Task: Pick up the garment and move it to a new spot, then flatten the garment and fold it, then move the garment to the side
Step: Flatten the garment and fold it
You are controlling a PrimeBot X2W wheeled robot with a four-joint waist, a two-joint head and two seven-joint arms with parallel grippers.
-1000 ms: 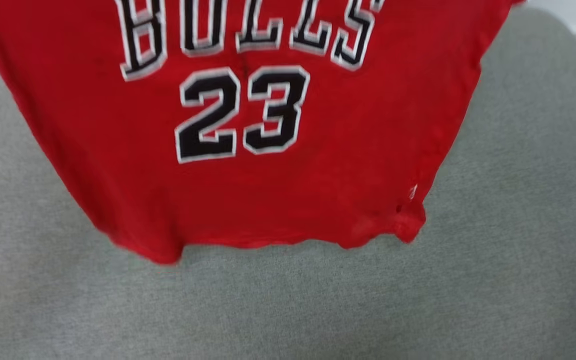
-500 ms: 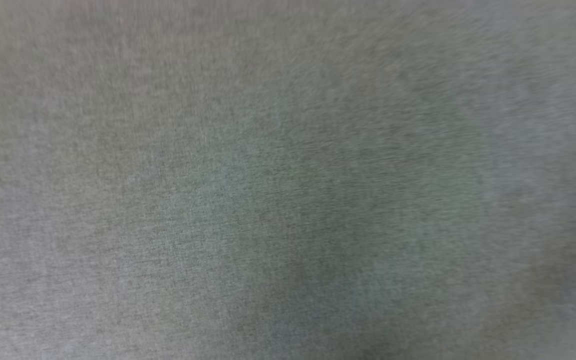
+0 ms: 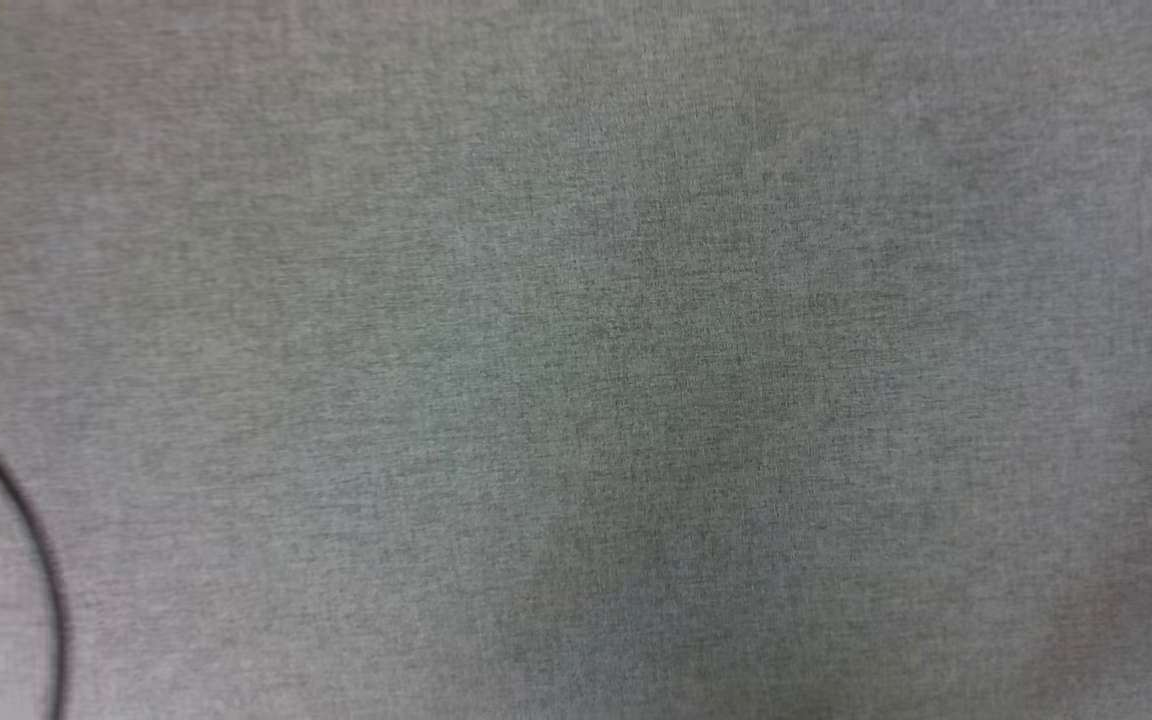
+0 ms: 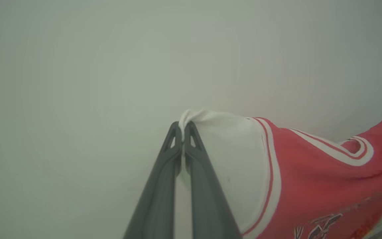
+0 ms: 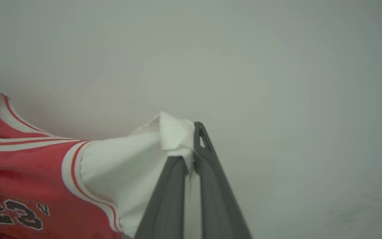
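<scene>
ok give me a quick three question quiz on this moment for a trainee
1. True or false: the left gripper is shut on a white sleeve of the garment.
2. Which part of the garment does the right gripper pinch? A) red hem B) white sleeve C) striped neck trim
3. Fill in: the number printed on the garment, readable in the right wrist view, is ___.

Key: 1 true; 2 B; 3 23
</scene>
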